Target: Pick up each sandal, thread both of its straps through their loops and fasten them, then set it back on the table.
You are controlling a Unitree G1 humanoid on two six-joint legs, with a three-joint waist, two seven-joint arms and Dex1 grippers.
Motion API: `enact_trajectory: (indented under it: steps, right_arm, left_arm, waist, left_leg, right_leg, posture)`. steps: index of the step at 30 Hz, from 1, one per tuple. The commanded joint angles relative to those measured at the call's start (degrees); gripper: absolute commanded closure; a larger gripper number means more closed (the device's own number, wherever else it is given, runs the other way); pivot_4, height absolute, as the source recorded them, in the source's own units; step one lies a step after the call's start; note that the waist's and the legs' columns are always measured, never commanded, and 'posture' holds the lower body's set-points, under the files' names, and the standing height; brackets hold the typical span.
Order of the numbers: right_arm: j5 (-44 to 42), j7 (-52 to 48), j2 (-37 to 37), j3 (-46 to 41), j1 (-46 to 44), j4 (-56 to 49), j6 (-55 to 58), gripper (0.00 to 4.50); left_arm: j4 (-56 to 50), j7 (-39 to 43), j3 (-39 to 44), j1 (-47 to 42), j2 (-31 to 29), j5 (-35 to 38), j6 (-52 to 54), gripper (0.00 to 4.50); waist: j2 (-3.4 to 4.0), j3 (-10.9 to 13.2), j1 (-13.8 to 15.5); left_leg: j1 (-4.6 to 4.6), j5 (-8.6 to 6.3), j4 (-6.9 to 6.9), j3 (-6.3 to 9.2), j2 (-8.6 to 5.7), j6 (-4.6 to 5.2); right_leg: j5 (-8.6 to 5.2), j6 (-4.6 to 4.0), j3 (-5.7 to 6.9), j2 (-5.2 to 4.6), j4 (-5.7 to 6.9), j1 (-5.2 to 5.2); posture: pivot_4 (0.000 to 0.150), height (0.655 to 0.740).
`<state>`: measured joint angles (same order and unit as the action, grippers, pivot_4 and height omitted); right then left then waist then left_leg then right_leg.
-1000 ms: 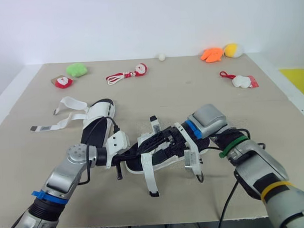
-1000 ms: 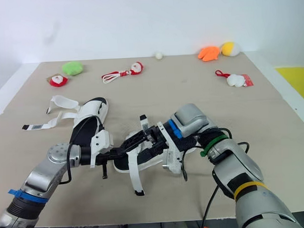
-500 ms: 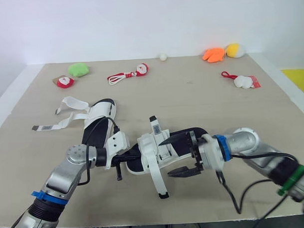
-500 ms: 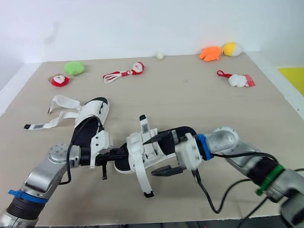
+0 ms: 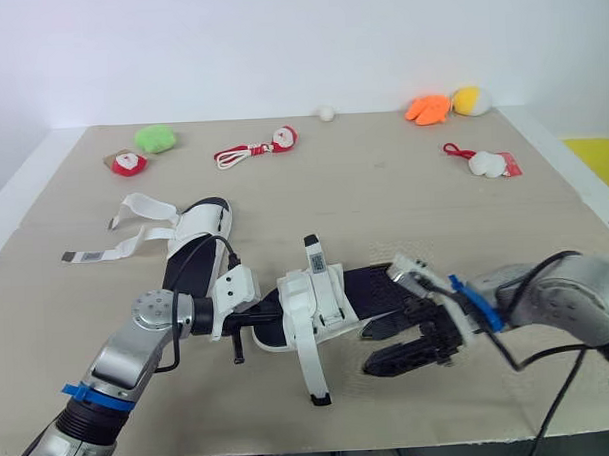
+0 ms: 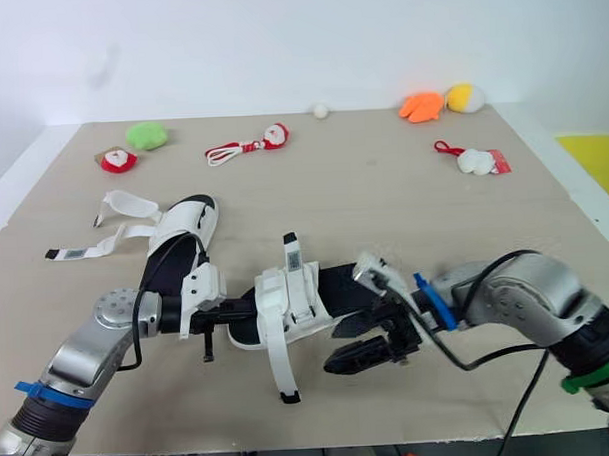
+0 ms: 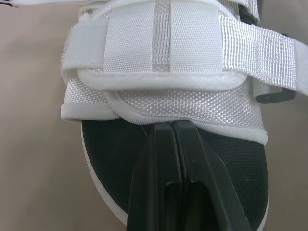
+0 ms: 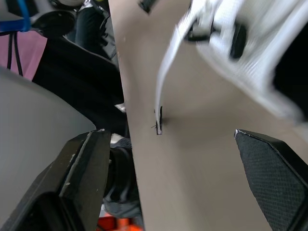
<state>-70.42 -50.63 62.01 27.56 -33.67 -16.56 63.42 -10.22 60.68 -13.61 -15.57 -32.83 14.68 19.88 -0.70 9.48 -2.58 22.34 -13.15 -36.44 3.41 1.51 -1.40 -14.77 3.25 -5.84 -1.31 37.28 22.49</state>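
— Black fingers against white webbing: what is your left claw (image 7: 171, 126) doing?

— It is pressed together, pinching the sandal (image 5: 332, 295) by the hem of its white upper, over the dark insole. That sandal lies on the table (image 5: 383, 185) at lower centre of the head view. One strap (image 5: 306, 363) trails off it toward the bottom edge, its dark tip on the table.

— And the right claw (image 5: 374, 351)?

— Spread wide, holding nothing. It hangs just right of the sandal with its fingers pointing left at it. The upper finger is close to the sole, but I cannot tell whether it touches.

— Where is the other sandal (image 5: 193, 235)?

— Left of centre, just above my left arm. Both its straps are undone and lie out toward the left edge.

— And further out?

— There is a green toy (image 5: 154, 139) at upper left and an orange toy (image 5: 425, 108) at upper right, both near the table's far edge.
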Motion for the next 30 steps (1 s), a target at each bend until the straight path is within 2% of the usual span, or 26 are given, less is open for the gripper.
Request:
enact_trajectory:
  steps: [1,10,20,23,30]
  right_arm:
    - [-2.2,2.0,-2.0,-5.4,-1.5,0.3,6.9,0.09]
    - [-6.8,14.6,-14.9,-11.3,-0.6,-0.7,18.4,0.09]
    - [-6.3,26.6,-25.7,-15.9,1.7,1.4,24.7,0.09]
    - [-5.8,28.3,-27.8,-17.0,2.1,1.6,25.7,0.9]
    - [-6.6,25.8,-28.3,-19.1,0.3,-0.2,27.2,4.47]
  left_arm:
    - [1.7,0.7,-3.3,2.3,-0.7,-1.4,1.9,4.5]
    - [1.1,0.0,-3.2,3.0,-0.4,-1.3,2.3,4.5]
    - [0.7,-0.4,-3.4,3.3,-0.3,-1.1,2.5,4.5]
    - [0.9,-0.4,-3.5,3.2,-0.2,-1.1,2.6,4.5]
    - [1.6,-0.3,-3.6,2.5,-0.1,-1.3,2.2,4.5]
  waist:
    - [-0.01,0.0,0.0]
    - [-0.07,0.0,0.0]
    - [-0.09,0.0,-0.1]
    - [-0.09,0.0,-0.1]
    - [-0.09,0.0,-0.1]
  left_leg:
    - [0.02,0.0,-0.01,0.0,-0.01,0.0]
    - [0.07,0.0,0.01,0.03,0.01,0.0]
    - [0.08,0.0,0.02,0.05,0.01,0.0]
    - [0.08,0.0,0.02,0.06,0.01,0.0]
    - [0.08,0.0,0.02,0.06,0.01,0.0]
  right_leg:
    - [0.01,0.01,0.0,0.0,-0.01,0.01]
    - [0.01,0.03,0.02,0.03,-0.06,0.02]
    - [0.02,0.04,0.04,0.04,-0.08,0.02]
    - [0.02,0.03,0.04,0.04,-0.08,0.02]
    - [0.02,0.04,0.04,0.04,-0.08,0.01]
  posture:
    - [0.15,0.74]
    - [0.15,0.74]
    - [0.15,0.74]
    - [0.15,0.74]
    - [0.15,0.74]
